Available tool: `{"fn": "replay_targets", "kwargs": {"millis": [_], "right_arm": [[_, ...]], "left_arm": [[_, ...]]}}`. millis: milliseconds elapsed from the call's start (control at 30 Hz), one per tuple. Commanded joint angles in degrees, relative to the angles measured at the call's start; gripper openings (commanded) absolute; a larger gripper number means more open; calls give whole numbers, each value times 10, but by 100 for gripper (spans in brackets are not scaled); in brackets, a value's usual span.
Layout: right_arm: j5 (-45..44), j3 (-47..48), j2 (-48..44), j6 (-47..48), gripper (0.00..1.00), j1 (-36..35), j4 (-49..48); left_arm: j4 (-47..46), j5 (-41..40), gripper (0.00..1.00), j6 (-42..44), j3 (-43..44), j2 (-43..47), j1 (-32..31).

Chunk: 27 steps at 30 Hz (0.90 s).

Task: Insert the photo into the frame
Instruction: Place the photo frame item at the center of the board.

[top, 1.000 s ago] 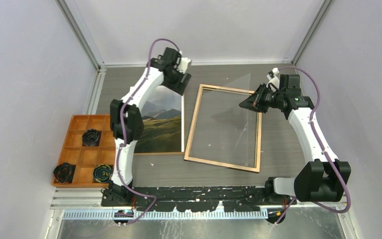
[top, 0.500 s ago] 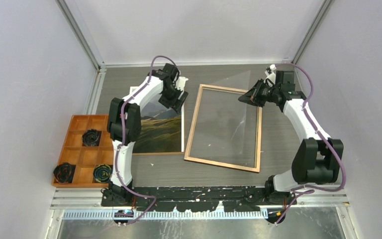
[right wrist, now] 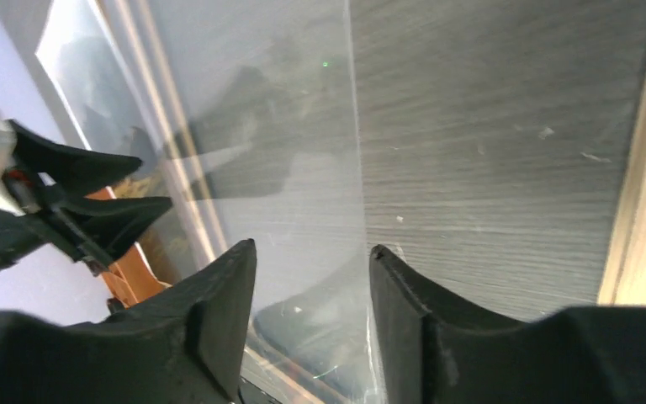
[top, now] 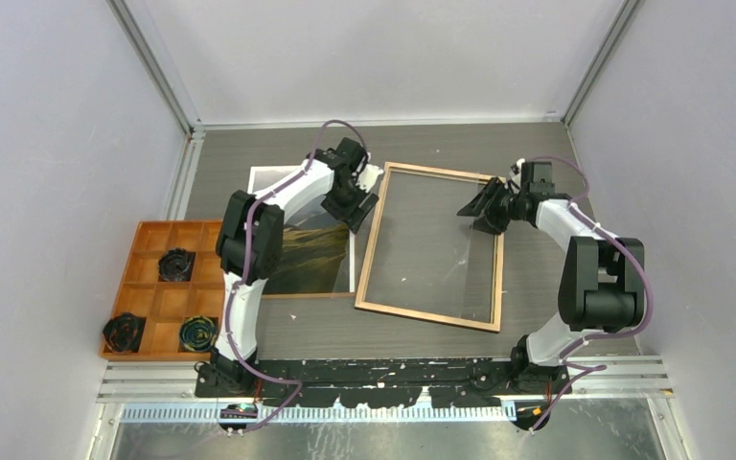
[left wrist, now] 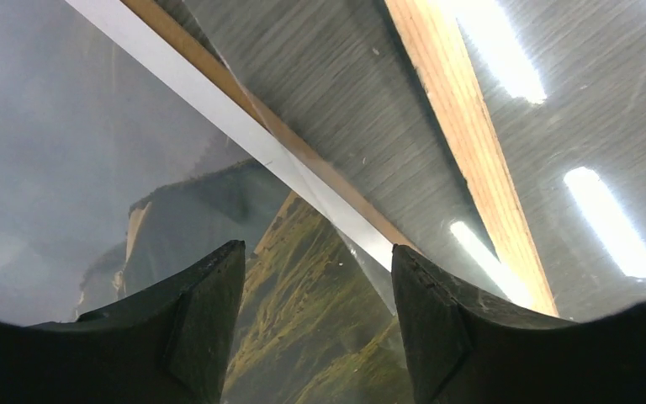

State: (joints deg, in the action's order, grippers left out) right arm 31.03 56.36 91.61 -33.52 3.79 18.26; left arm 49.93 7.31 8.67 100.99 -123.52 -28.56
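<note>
Beside the thin wood-coloured frame (top: 427,317), the photo (top: 311,259) lies flat, both jaws parted.

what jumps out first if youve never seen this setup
The big wood-coloured frame lies flat mid-table, with the mountain photo just to its left. The left gripper hangs open at the photo's right edge, and the right gripper hangs open over the frame's right side. An orange tray sits at the table's left edge.

Place: it was a robot laboratory cell.
Signs: plain pale panel walls (top: 48,144), silver aluminium corner profiles (top: 153,65), grey wood-grain table (top: 441,144).
</note>
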Motion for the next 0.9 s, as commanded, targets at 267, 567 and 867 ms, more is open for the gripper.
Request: {"fn": "replay_targets", "kwargs": {"millis": [267, 567, 867], "right_arm": [[-140, -47, -19, -27, 100, 2, 37], [-122, -162, -152, -104, 99, -36, 59], [-65, -274, -200, -179, 91, -64, -18]], "left_arm": [[-30, -47, 65, 25, -10, -7, -8], [-27, -44, 65, 27, -10, -10, -8], [-20, -40, 65, 27, -3, -14, -8]]}}
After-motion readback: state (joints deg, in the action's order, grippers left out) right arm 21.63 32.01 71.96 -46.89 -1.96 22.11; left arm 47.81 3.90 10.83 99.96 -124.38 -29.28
